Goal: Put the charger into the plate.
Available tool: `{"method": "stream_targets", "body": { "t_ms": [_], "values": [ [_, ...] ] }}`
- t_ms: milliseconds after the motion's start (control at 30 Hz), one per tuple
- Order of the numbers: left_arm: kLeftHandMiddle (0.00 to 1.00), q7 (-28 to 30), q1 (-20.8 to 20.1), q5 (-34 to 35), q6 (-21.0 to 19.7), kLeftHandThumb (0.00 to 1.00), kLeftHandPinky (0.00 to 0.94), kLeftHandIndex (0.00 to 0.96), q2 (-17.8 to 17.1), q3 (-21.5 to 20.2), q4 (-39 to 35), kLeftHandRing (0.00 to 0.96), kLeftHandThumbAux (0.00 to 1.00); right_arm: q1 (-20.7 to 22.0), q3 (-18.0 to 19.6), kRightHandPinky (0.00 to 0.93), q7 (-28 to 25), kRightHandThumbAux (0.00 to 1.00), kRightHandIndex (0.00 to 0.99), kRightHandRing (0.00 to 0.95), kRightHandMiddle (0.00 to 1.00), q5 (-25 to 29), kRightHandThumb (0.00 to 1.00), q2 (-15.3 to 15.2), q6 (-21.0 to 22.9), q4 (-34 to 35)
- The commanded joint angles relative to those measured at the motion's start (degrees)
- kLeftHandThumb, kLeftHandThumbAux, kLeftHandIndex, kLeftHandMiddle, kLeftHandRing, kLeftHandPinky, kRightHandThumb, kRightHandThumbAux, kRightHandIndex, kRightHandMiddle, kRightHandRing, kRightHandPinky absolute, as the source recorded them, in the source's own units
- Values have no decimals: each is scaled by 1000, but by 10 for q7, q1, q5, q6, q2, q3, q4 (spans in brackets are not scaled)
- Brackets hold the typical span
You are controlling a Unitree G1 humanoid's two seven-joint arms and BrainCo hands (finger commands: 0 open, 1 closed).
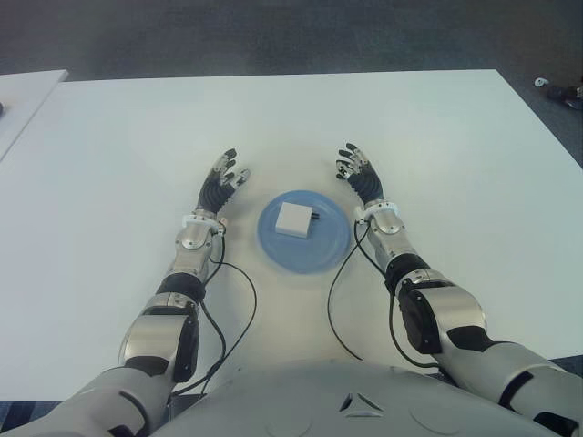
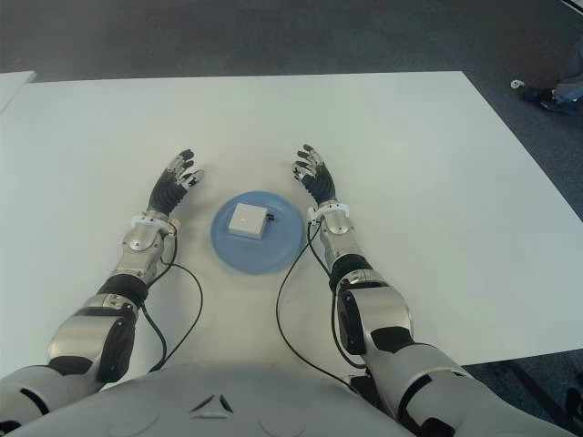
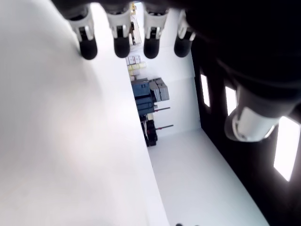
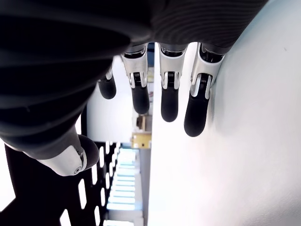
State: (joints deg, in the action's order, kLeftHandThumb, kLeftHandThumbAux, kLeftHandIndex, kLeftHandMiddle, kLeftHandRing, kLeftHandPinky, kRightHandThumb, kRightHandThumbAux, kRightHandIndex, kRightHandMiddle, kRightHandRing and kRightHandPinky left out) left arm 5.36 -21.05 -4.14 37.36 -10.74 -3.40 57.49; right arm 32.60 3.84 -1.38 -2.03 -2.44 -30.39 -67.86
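Note:
A small white square charger point(image 1: 294, 218) with a short dark plug on its right side lies inside the round blue plate point(image 1: 278, 249) on the white table point(image 1: 437, 137). My left hand point(image 1: 221, 180) shows just left of the plate, fingers stretched out and holding nothing. My right hand point(image 1: 358, 173) shows just right of the plate, fingers likewise extended and holding nothing. Both wrist views show straight fingers point(image 4: 170, 101) beside the bare table surface.
A second white table point(image 1: 23, 100) shows at the far left edge. Dark carpet lies beyond the table's far edge, with a dark object point(image 1: 560, 91) on the floor at the far right. Black cables point(image 1: 239, 300) trail from both wrists toward my body.

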Motion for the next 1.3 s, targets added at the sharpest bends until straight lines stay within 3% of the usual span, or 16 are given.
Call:
{"method": "stream_targets", "body": {
  "t_ms": [33,200,500,1300],
  "values": [
    [0,7,3,-14,15,123,0,0,2,16,28,0,513,-48,7,119,3,611,31,113,107,2,0,-5,26,-22],
    [0,7,-9,-21,11,156,0,0,7,28,69,0,478,-57,13,97,0,595,23,91,89,9,0,-7,18,-15],
    [0,-26,-5,-42,17,202,0,0,5,48,77,0,390,-72,17,70,-8,556,11,66,68,8,0,-18,3,-4],
    [0,-40,2,-36,-14,190,0,0,18,59,84,0,377,-114,22,81,-19,481,3,62,65,13,0,-60,-27,35]
  ]
}}
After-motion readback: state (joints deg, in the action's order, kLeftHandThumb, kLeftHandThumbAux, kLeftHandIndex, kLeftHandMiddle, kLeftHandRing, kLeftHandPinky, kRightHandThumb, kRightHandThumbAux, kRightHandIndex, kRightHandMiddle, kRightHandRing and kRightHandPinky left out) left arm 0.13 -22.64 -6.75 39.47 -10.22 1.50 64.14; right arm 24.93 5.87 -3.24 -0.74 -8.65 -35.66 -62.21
